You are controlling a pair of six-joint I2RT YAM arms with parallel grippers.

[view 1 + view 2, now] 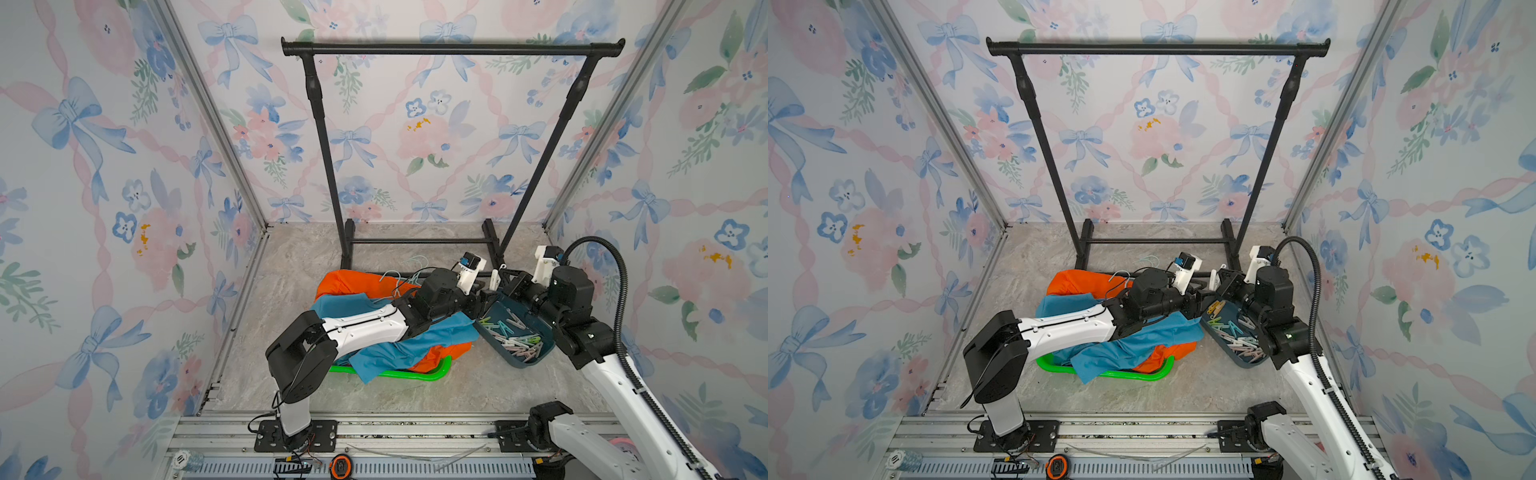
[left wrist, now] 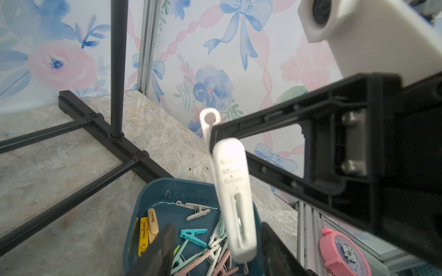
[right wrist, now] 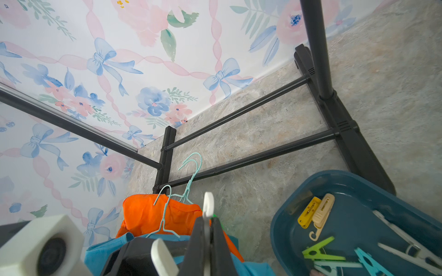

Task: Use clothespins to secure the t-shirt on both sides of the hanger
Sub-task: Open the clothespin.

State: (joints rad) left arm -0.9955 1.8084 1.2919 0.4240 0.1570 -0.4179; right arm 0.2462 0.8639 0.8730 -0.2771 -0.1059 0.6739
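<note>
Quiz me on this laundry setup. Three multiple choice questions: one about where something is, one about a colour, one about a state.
1. The loose clothespins lie:
A in a glass jar; B on a wall shelf; C in the dark teal tray.

2. The held clothespin in the right gripper is:
A yellow; B white; C pink.

3. The rack's top bar is:
A bare; B hung with a shirt; C draped with a towel.

Answers:
1 C: both top views show them heaped inside the tray.
2 B: both wrist views show a white peg clamped in that gripper.
3 A: nothing hangs on the bar in both top views.
</note>
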